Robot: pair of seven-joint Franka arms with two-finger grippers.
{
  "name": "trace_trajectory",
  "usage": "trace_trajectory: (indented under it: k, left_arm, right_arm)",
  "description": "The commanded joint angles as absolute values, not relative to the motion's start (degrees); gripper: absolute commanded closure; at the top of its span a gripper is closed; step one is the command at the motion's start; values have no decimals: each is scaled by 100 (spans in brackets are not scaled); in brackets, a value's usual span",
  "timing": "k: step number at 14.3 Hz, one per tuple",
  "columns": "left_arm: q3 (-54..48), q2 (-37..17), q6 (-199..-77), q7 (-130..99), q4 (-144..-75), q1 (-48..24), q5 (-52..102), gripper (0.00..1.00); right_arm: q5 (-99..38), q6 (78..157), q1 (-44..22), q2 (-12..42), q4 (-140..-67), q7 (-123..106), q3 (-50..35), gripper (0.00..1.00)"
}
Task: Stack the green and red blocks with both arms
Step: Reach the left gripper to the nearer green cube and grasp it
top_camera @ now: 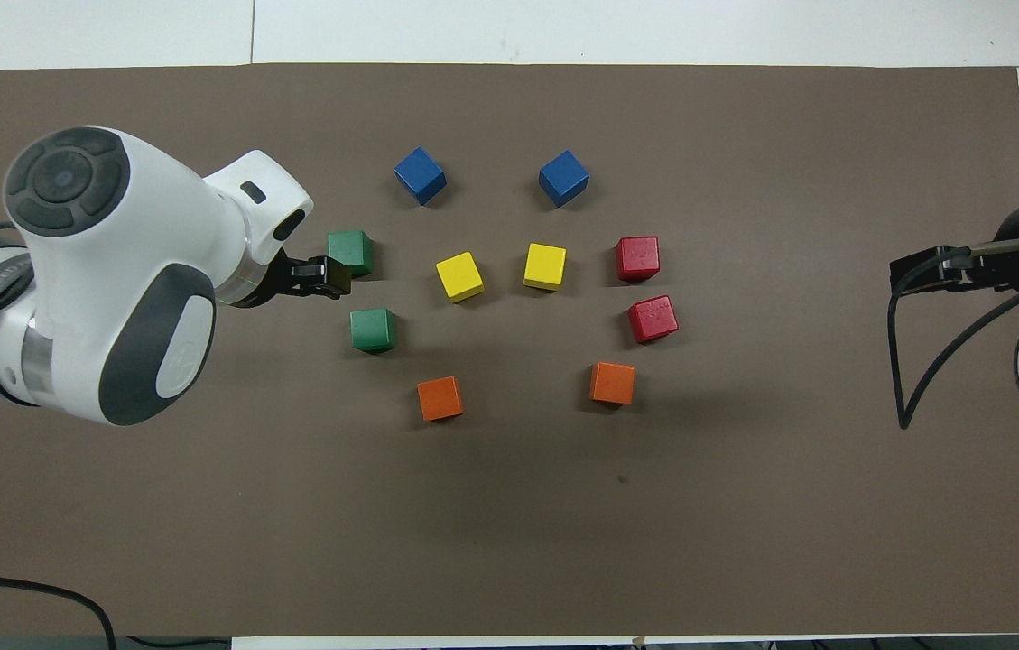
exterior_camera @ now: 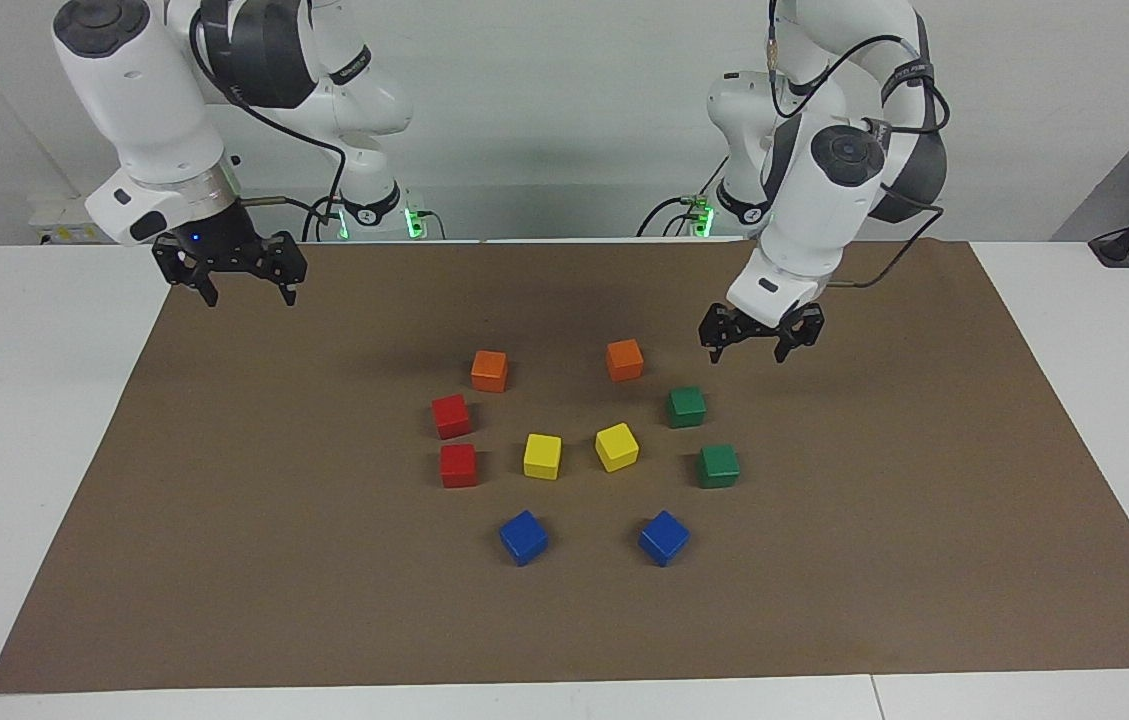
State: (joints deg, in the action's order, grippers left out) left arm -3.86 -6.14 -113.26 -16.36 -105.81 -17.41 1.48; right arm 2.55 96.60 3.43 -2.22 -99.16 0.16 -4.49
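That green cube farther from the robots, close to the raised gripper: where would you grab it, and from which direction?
Probably straight from above, pinching two opposite flat side faces of the green cube. It sits flat on the brown mat with bare mat all round, the other green cube well apart. The open left gripper hangs above the mat near them; the right gripper waits at the mat's edge.

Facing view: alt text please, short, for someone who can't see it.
The left gripper hangs open above the brown mat beside two green blocks, holding nothing. Ten cubes sit unstacked, including two red blocks. The right gripper waits open at the mat's edge.
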Motion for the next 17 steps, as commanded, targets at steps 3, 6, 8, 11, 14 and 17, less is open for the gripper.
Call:
trace_trajectory:
  k: [3,6,8,11,14,17]
  left_arm:
    - [-290,-745,-11952,-2010,-11004,-1872,193,0]
    - [-281,-940,-12216,-2153,-11004,-1925,185,0]
    - [-281,-1063,-12374,-2171,-11004,-1925,185,0]
    - [-273,-1335,-12594,-2311,-11004,-1960,185,0]
    - [-264,-1616,-12796,-2557,-11004,-2136,123,0]
    - [-264,-1687,-12823,-2575,-11047,-2188,114,0]
  right_arm:
    - [211,9782,413,-343,-10081,-97,-483,0]
    - [211,9782,378,-343,-10081,-88,-483,0]
    - [211,9782,360,-343,-10107,-79,-492,0]
    - [115,9922,221,-360,-10143,-70,-510,0]
    - [-193,10273,37,-125,-10151,130,-518,0]
    - [-185,10817,-569,438,-10116,456,-518,0]
